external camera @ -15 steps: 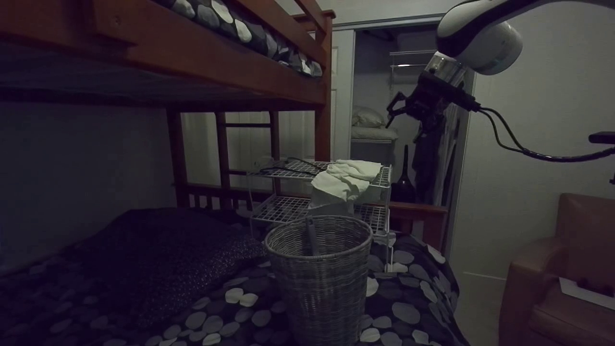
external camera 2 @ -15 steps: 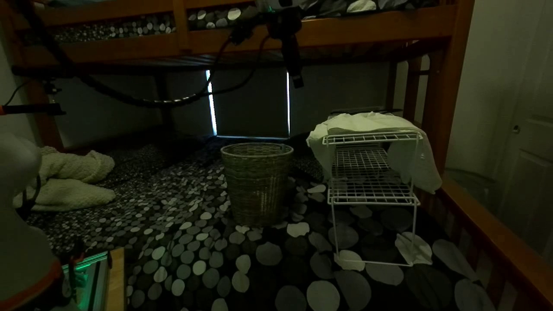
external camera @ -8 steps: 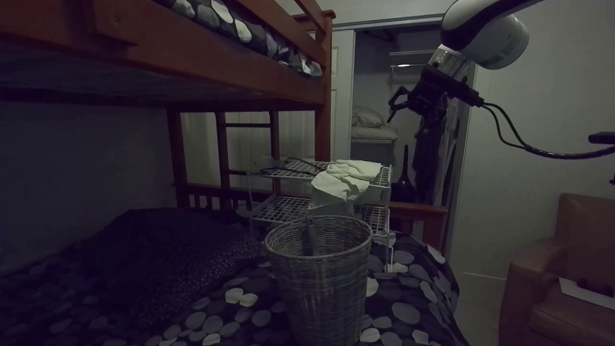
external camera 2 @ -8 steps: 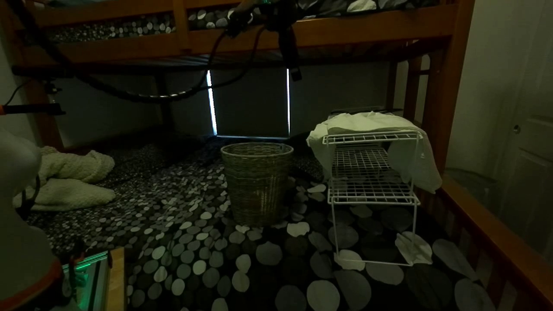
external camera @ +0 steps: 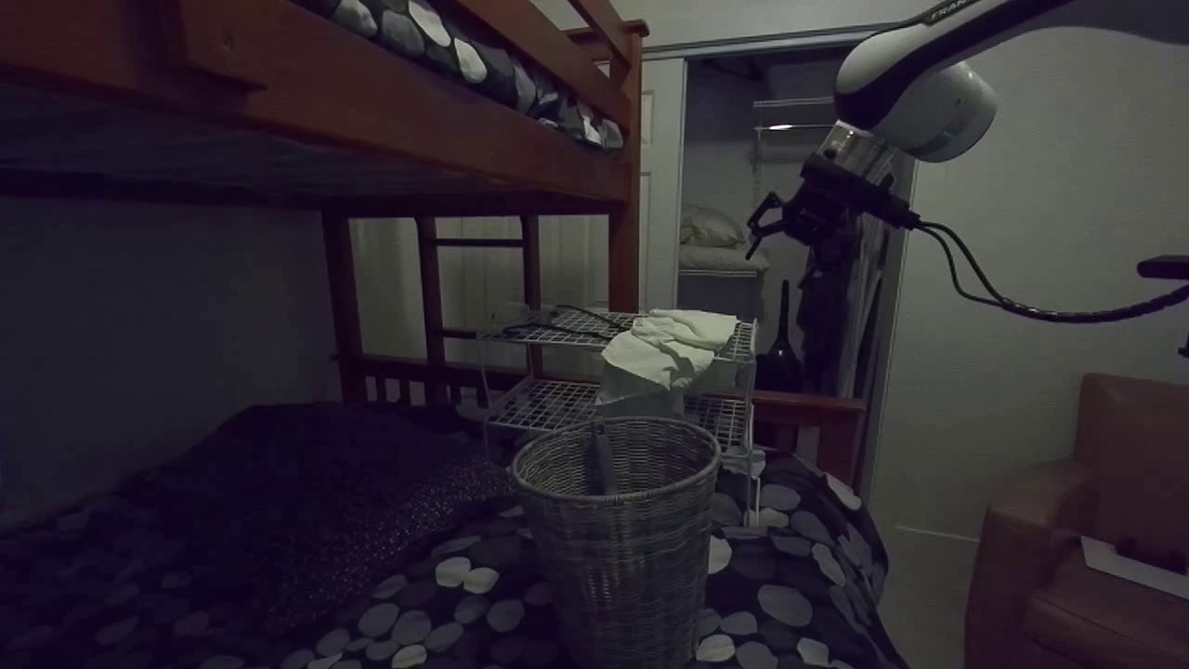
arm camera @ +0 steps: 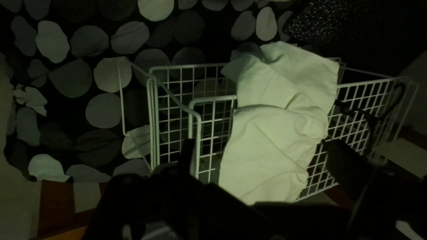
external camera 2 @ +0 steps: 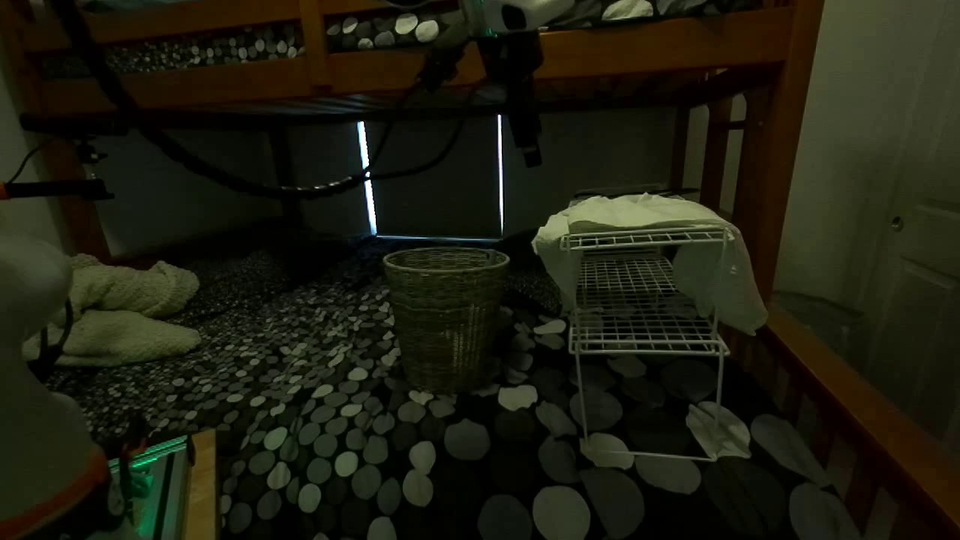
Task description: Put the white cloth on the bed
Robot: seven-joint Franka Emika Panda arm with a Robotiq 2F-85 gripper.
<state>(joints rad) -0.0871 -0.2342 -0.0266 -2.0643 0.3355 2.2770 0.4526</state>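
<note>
In an exterior view, the white cloth (external camera 2: 634,214) is lying over the top of a white wire rack (external camera 2: 649,351), and its ends are hanging down past two sides. The rack is standing upright on the dotted bed (external camera 2: 360,450) and is holding the cloth above it. Near the rack, at nine o'clock from it, a wicker basket (external camera 2: 450,330) is standing, and farther out the same way a cream fleecy bundle (external camera 2: 127,337) is lying on the bed. In an exterior view, the arm (external camera: 929,102) is hanging between one and two o'clock from the cloth, well apart from it, and a grey stick-like thing (external camera: 604,455) is leaning inside the basket. In the wrist view, the fingers (arm camera: 348,165) are standing wide apart, one at eight o'clock from the cloth and the other at four. At three o'clock from the cloth, a thin dark looped thing (arm camera: 367,116) is lying on the rack.
</note>
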